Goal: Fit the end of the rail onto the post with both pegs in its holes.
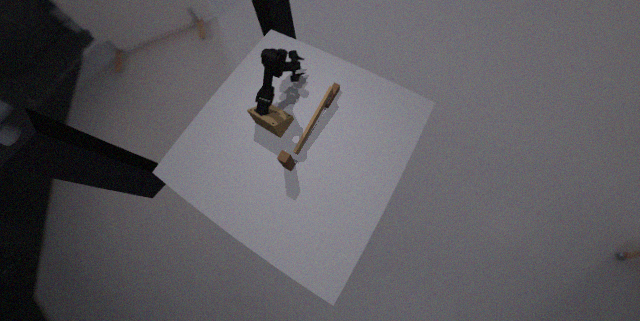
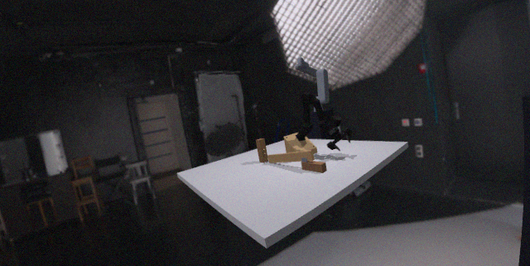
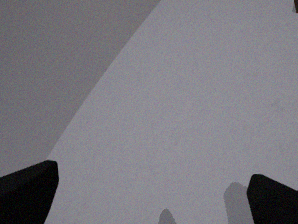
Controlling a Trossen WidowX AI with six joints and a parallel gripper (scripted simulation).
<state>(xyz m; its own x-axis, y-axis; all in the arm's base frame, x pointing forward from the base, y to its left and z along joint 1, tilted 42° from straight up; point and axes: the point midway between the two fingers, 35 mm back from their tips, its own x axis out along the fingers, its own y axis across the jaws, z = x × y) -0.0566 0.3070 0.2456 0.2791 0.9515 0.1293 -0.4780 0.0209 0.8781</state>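
The long wooden rail [image 1: 315, 121] [image 2: 290, 157] slopes from the low footboard block [image 1: 329, 100] [image 2: 315, 166] down to the table. Its near end lies close to the short upright post [image 1: 286, 160] [image 2: 262, 150], with a small gap seen in the top view. The pegs are too small to make out clearly. The far end is at the block's bracket; its exact seating is too small to tell. My gripper [image 1: 303, 66] [image 2: 344, 143] [image 3: 156, 181] is open and empty, raised above the table, off to the side of the rail's far end. The rail is not identifiable in the wrist view.
The arm stands on a wooden base [image 1: 273, 123] [image 2: 295, 143] beside the rail, near the post. The white table [image 1: 350, 241] [image 2: 257, 200] has an edge crossing the left of the wrist view. A brown corner shows at the wrist view's top right.
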